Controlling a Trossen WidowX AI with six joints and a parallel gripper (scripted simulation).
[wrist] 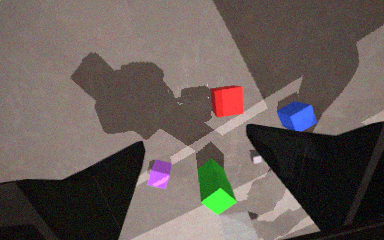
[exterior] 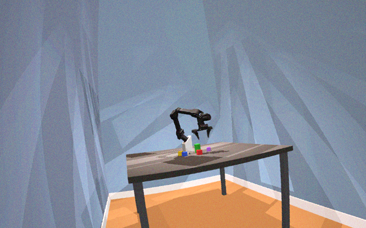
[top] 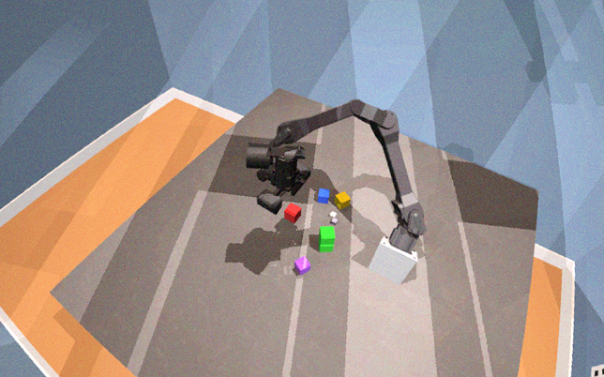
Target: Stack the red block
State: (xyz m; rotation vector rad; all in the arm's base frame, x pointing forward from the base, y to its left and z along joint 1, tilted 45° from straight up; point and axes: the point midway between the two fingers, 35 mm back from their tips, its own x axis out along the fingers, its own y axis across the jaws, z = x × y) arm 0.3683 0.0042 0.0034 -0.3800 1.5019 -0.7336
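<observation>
From the top view you see one arm (top: 389, 154) rising from its pale base (top: 393, 263) and bending back over the surface (top: 211, 315), with the claw (top: 284, 191) hanging above the blocks, its fingers spread wide and nothing between them. Count the loose blocks: one red block (top: 292, 211), one blue block (top: 323, 194), one yellow block (top: 342, 199) and one purple block (top: 301, 264), all lying singly on the surface. The green tower (top: 326, 238) stands upright as one stack between the purple block and the blue one. A small white piece (top: 333, 217) sits just beyond the tower. The red block lies just below the claw in this picture, apart from the tower.

From the exterior view you find the claw (exterior: 201, 133) well above the surface (exterior: 249, 151), clear of every block. The red block (exterior: 199, 152) rests on the surface just in front of the green tower (exterior: 197, 146), not touching it. The blue block (exterior: 184, 153) and yellow block (exterior: 180, 153) sit side by side at the left; the purple block (exterior: 208, 148) is off to the right.

From the wrist view you look down between two dark fingers, set far apart and empty. One red block (wrist: 227, 100), one blue block (wrist: 297, 115), one purple block (wrist: 159, 174) and the single green tower (wrist: 215, 186) show; the yellow block is out of sight here.
</observation>
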